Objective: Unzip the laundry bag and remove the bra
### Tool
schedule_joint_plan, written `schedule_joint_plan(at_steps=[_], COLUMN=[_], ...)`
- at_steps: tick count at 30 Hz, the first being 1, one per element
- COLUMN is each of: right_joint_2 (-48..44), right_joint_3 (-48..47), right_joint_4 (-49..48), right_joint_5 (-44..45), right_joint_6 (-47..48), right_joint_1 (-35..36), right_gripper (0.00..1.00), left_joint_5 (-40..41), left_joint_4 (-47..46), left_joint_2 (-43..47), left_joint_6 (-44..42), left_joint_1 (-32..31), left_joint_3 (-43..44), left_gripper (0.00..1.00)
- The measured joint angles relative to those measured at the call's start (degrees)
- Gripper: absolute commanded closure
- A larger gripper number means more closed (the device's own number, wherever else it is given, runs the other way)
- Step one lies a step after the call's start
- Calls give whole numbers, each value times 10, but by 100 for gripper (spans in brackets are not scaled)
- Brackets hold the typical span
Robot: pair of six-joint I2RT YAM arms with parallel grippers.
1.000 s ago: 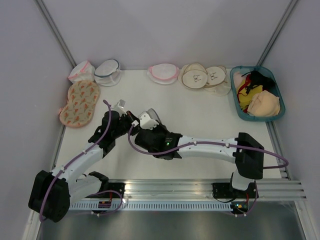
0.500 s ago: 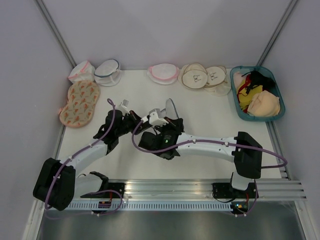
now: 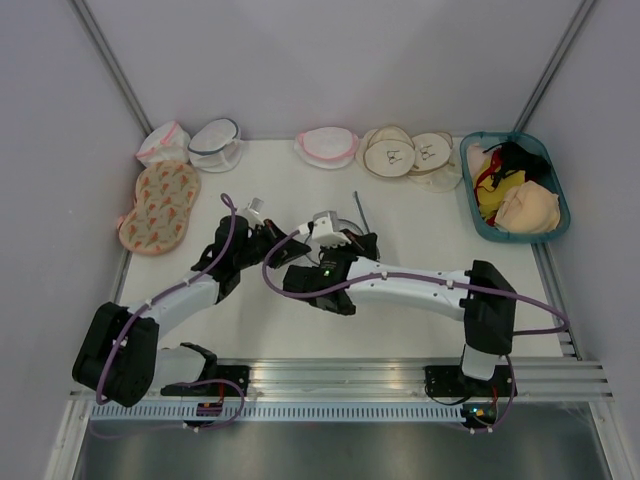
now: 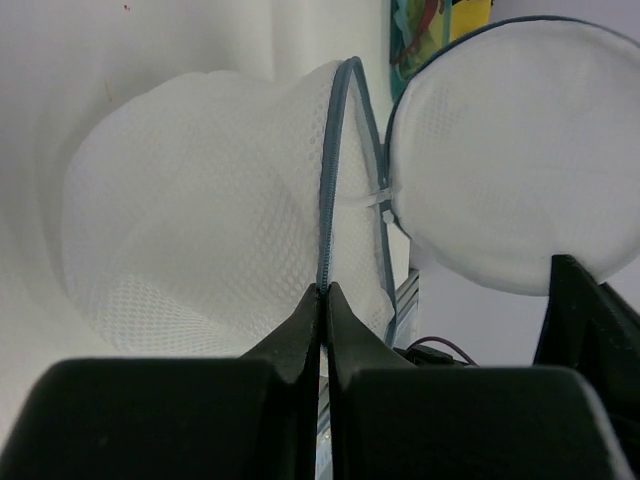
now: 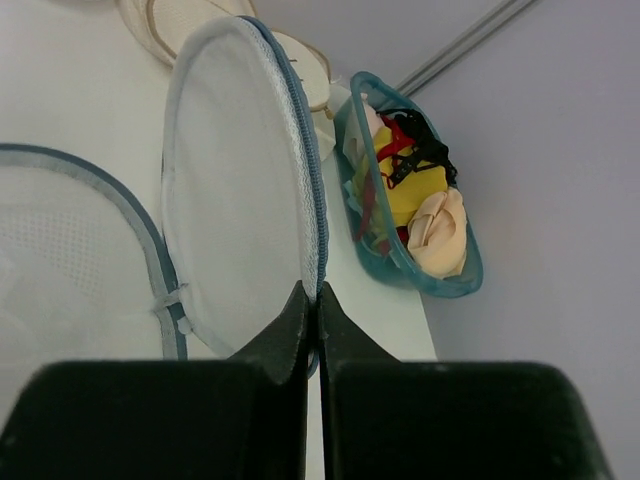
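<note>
Laundry bag (image 4: 200, 235), a drum of white see-through mesh edged in blue-grey zipper trim, stands unzipped between the two claws at the middle of the table (image 3: 420, 250), its soft body bulging out ahead of the left gripper (image 4: 323, 300) and to its left. The fingers of that claw are pressed together on the trim of the bag's open rim, with only the thin strip of trim between them. The round lid (image 5: 240, 180), a flat mesh disc with the same trim, hangs from the body by a short white hinge strip and rises straight ahead of the right gripper (image 5: 311, 300), whose fingers are likewise closed tight on the lid's edge. In the left wrist view the lid stands ahead and to the right of the pinched rim, swung clear of it. Well beyond the right claw and to its right lies a teal basket (image 5: 440, 285) holding red, yellow and black garments and a peach bra (image 5: 440, 235). A second ago the bag was a compact bundle under the two wrists; half a second ago the lid had begun to lift; now it has swung further away from the left claw and shows edge-on from above as a thin dark line, and both arms have shifted slightly to the right.
</note>
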State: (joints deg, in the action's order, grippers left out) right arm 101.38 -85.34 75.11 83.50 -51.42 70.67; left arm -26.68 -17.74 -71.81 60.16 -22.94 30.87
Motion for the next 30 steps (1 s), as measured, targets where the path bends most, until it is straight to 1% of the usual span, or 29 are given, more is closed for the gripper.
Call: schedule_joint_plan(at_steps=[8, 14, 16, 17, 18, 19, 20, 21, 23, 30], right_joint_2=[113, 125, 127, 129, 130, 134, 137, 139, 142, 136], right_joint_3=[7, -1, -13, -21, -27, -34, -40, -43, -45, -45], right_joint_4=[8, 13, 17, 17, 17, 18, 19, 18, 19, 19], right_joint_5=[2, 2, 2, 2, 2, 3, 4, 5, 5, 4], right_joint_6=[9, 4, 1, -1, -6, -11, -12, -16, -16, -44], right_joint_1=[71, 115, 130, 139, 146, 154, 160, 167, 176, 182], right_gripper=[100, 100, 98, 76, 52, 34, 11, 7, 3, 2], left_joint_5=[-5, -6, -7, -8, -9, -10, -10, -11, -12, -20], left_joint_4=[-9, -33, -40, -43, -46, -49, -51, -52, -52, -51], left_joint_2=[-16, -28, -33, -35, -36, -37, -37, -37, -37, -35], left_joint_6=[0, 0, 1, 1, 2, 3, 4, 4, 5, 5], left_joint_1=[0, 0, 0, 0, 0, 0, 0, 0, 0, 1], left_joint_3=[1, 1, 1, 1, 1, 0, 0, 0, 0, 0], left_gripper=[98, 98, 98, 98, 98, 98, 98, 98, 98, 98])
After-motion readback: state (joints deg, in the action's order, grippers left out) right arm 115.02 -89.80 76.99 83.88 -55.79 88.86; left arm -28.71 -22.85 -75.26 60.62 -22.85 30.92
